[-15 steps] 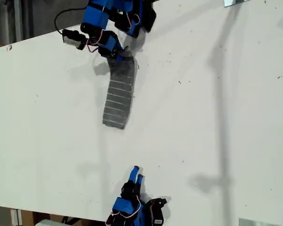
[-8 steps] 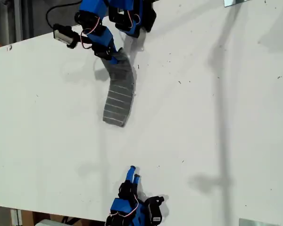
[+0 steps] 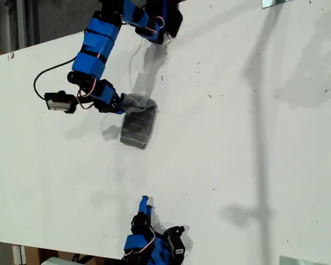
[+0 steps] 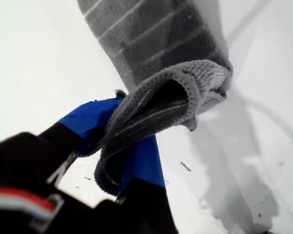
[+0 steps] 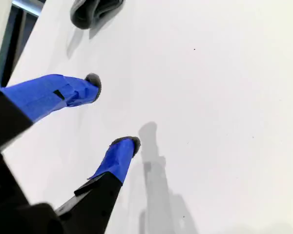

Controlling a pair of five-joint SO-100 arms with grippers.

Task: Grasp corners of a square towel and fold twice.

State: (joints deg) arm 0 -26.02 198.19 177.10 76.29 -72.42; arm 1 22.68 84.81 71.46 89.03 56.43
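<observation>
The grey striped towel (image 3: 138, 128) lies as a short folded strip on the white table (image 3: 237, 138), left of centre in the exterior view. My first gripper (image 3: 127, 103) is shut on one end of it, holding that end doubled over just above the rest of the cloth. In the first wrist view the pinched fold of towel (image 4: 161, 102) bulges between the blue fingers (image 4: 141, 161). Which corners are pinched is hidden inside the fold. My second gripper (image 3: 145, 205) stands open near the table's bottom edge in the exterior view, well apart from the towel (image 5: 93, 9). Its open jaws (image 5: 112, 114) hold nothing.
A black cable (image 3: 44, 77) loops from the first arm over the table. Metal brackets sit at the exterior view's top right (image 3: 276, 3) and bottom right (image 3: 298, 260). The table's edge runs along the exterior view's upper left.
My first gripper has swung from the far edge down and to the exterior view's left, carrying the towel's far end over the strip. My second gripper has shifted slightly to the left.
</observation>
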